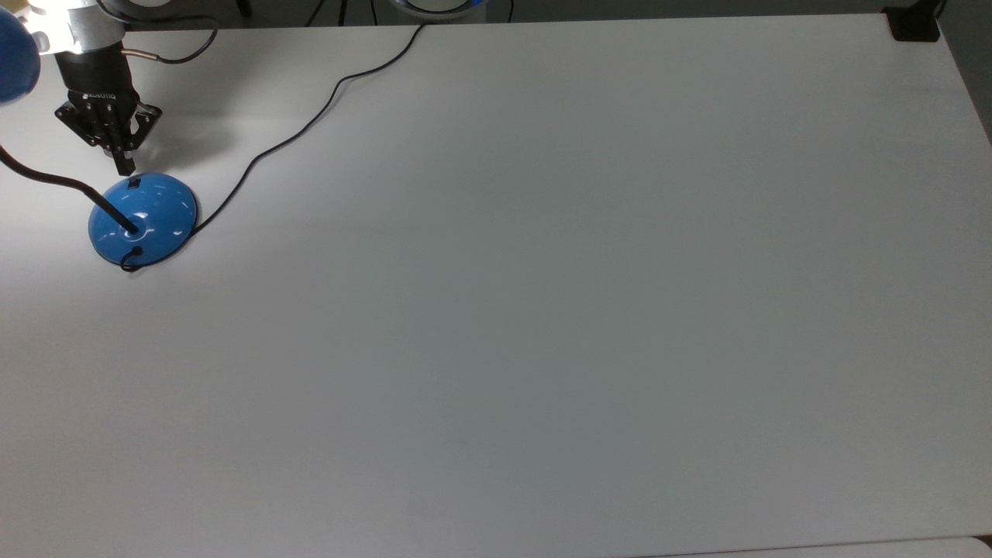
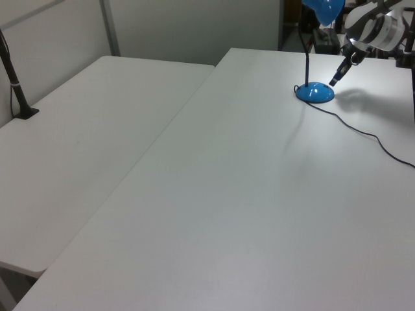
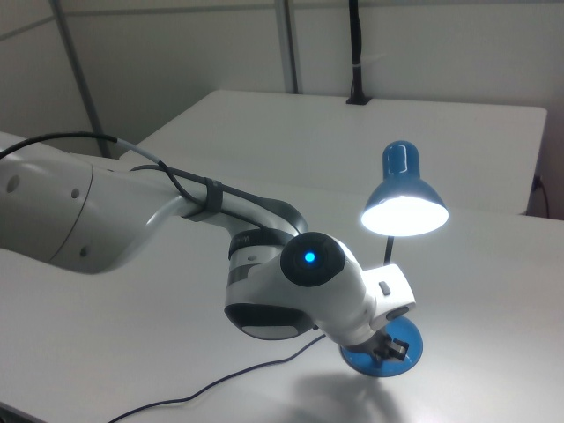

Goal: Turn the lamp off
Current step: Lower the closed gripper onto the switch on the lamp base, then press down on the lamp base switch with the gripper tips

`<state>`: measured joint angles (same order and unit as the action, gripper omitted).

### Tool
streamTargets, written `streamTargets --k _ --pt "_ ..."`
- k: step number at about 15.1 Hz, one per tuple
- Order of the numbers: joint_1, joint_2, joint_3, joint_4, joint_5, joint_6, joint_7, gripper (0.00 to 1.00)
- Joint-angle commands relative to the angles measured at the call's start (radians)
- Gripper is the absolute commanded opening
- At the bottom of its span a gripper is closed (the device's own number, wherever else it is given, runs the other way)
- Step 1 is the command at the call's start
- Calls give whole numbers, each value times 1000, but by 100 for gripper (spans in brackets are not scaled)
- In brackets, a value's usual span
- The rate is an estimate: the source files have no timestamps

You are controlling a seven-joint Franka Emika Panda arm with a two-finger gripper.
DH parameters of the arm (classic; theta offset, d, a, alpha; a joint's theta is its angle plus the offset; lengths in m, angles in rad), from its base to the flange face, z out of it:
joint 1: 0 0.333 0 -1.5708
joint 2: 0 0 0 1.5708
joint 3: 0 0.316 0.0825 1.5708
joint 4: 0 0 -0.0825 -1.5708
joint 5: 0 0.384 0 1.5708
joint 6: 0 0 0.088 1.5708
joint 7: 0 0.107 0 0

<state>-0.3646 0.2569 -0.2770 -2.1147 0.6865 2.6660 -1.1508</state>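
My tool (image 1: 122, 164) hangs with its fingers pressed together, empty, tip just above the small switch (image 1: 134, 184) on the lamp (image 1: 143, 217) base. The lamp stands near the top view's left edge of the tabletop (image 1: 542, 310), its shade (image 3: 404, 189) lit, cord (image 1: 310, 116) trailing away.

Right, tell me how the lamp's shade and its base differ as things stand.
The shade hangs high on the black neck, its opening facing down and glowing bright; the base lies flat on the table and gives no light. The base is a low, wide dome bearing a small black switch, with the gripper poised just beyond it; the shade is taller and bell-like, with the robot's wrist close beside it. Both are glossy blue.
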Motion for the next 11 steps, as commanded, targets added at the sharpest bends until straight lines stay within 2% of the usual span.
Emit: streamTargets --k 1,11 --pt "1 22 9 13 31 20 -35 0" --pt "-5 1 13 21 31 -29 -33 0"
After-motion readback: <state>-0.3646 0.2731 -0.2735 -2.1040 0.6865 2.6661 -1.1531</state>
